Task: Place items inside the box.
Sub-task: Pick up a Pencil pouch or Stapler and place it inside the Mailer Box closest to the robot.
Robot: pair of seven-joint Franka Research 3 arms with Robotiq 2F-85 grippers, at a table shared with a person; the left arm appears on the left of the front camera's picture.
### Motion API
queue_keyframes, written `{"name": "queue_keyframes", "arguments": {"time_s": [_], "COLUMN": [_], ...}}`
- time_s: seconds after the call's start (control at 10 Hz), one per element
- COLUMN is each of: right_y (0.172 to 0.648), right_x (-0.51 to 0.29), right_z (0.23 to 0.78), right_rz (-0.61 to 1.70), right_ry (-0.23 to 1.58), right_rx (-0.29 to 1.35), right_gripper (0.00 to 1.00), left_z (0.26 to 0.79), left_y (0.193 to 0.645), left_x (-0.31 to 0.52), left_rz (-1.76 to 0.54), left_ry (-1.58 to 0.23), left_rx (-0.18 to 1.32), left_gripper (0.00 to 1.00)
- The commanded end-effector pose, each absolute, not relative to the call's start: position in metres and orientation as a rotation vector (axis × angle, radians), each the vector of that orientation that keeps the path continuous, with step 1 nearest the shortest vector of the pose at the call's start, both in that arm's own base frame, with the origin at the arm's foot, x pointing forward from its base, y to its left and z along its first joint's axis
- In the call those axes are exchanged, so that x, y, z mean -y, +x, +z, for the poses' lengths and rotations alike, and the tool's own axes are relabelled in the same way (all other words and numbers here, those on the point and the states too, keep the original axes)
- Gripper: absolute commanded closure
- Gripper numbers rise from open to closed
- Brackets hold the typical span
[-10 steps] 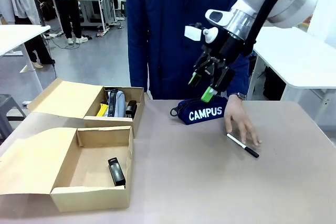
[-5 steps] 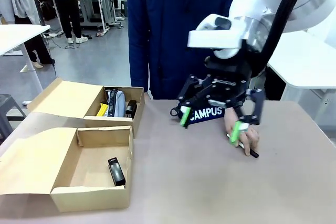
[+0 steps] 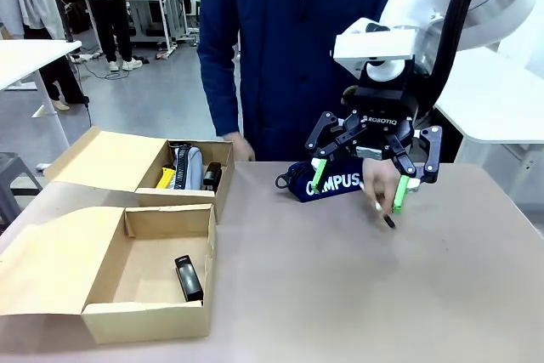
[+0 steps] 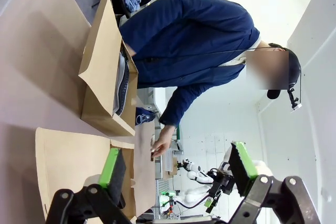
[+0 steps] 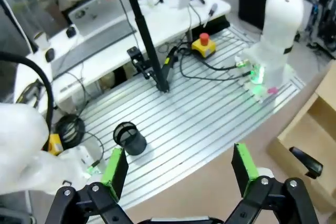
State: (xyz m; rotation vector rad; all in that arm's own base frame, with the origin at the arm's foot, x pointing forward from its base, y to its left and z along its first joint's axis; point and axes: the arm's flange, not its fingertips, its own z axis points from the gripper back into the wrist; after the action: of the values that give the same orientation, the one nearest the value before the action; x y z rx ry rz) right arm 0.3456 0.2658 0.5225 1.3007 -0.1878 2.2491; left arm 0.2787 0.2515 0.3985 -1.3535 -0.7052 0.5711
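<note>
The navy case [image 3: 340, 183] is lying at centre frame on the worktop [image 3: 340, 295], with the pen [image 3: 387, 218] just right of it, at a person's hand [image 3: 379, 178]. The right gripper [image 3: 359, 186] is hovering before both, fingers spread wide. The stapler [image 3: 189, 278] is lying in the near box [image 3: 144, 322], lower left. The left gripper [image 4: 177, 162] is likewise standing with its fingers apart.

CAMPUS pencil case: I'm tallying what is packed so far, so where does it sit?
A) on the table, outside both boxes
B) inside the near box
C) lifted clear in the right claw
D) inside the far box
A: the navy CAMPUS pencil case lies on the table behind the open right claw, away from the near box and the far box.
</note>
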Motion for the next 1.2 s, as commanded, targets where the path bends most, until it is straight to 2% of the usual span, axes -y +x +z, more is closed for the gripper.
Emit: {"name": "queue_keyframes", "arguments": {"time_s": [0.0, 0.1, 0.3, 0.4, 0.6, 0.8, 1.0, 1.1], "right_y": [0.351, 0.361, 0.388, 0.401, 0.416, 0.43, 0.426, 0.419], "right_x": [-0.261, -0.257, -0.233, -0.217, -0.184, -0.141, -0.083, -0.06], "right_z": [0.523, 0.522, 0.521, 0.522, 0.526, 0.532, 0.538, 0.542], "right_rz": [2.152, 1.944, 1.442, 1.265, 1.069, 0.848, 0.475, 0.379], "right_ry": [1.184, 0.884, 0.291, 0.148, -0.003, -0.253, -0.505, -0.529], "right_rx": [0.273, 0.481, 0.647, 0.641, 0.607, 0.53, 0.316, 0.258], "right_gripper": [0.0, 0.0, 0.0, 0.0, 0.0, 0.0, 0.0, 0.0], "left_z": [0.399, 0.399, 0.399, 0.399, 0.399, 0.399, 0.399, 0.399], "left_y": [0.277, 0.277, 0.277, 0.277, 0.277, 0.277, 0.277, 0.277], "left_x": [-0.248, -0.248, -0.248, -0.248, -0.248, -0.248, -0.248, -0.248], "left_rz": [0.563, 0.563, 0.563, 0.563, 0.563, 0.563, 0.563, 0.563], "left_ry": [-1.361, -1.361, -1.361, -1.361, -1.361, -1.361, -1.361, -1.361], "left_rx": [0.716, 0.716, 0.716, 0.716, 0.716, 0.716, 0.716, 0.716], "left_gripper": [0.0, 0.0, 0.0, 0.0, 0.0, 0.0, 0.0, 0.0]}}
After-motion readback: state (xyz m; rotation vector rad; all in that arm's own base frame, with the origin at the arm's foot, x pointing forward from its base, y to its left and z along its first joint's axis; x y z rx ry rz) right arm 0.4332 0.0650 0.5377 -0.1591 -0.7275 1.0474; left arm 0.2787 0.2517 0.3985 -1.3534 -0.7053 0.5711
